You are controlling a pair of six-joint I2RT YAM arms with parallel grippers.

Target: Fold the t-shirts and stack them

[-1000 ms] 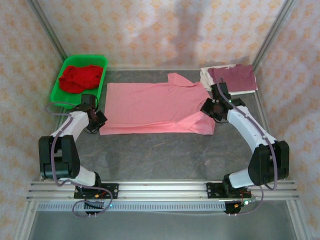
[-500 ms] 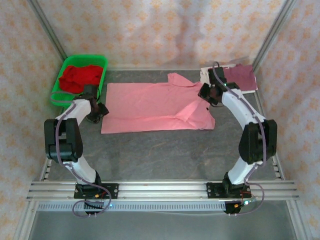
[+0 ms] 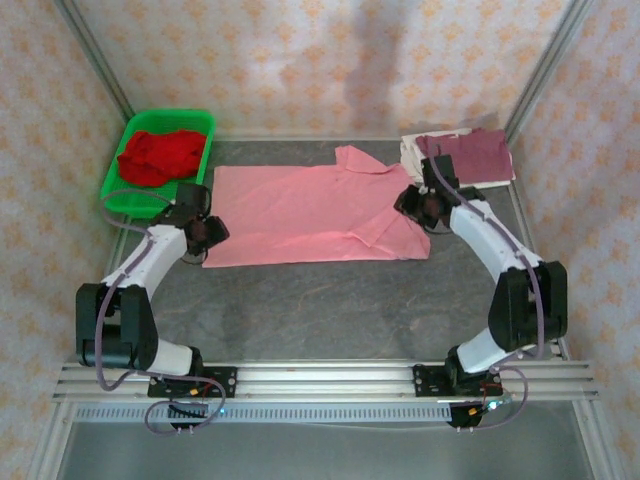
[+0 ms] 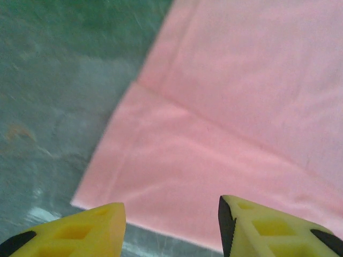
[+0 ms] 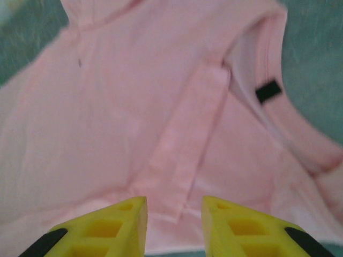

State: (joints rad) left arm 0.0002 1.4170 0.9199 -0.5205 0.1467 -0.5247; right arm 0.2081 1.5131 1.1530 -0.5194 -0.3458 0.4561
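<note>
Lying flat across the middle of the desk [image 3: 330, 300], the pink t-shirt [image 3: 300, 210] is spread out with its collar end toward the right. The left claw [image 4: 171, 214] is held partly open over the shirt's near left corner, and nothing is gripped between its fingers. The right claw [image 5: 174, 211] is parted more narrowly above the button strip below the collar, also empty. A red t-shirt [image 3: 160, 155] is bunched in the green basket [image 3: 112, 180] at the far left. A maroon t-shirt [image 3: 470, 155] is laid folded on an off-white t-shirt [image 3: 410, 152] at the far right.
</note>
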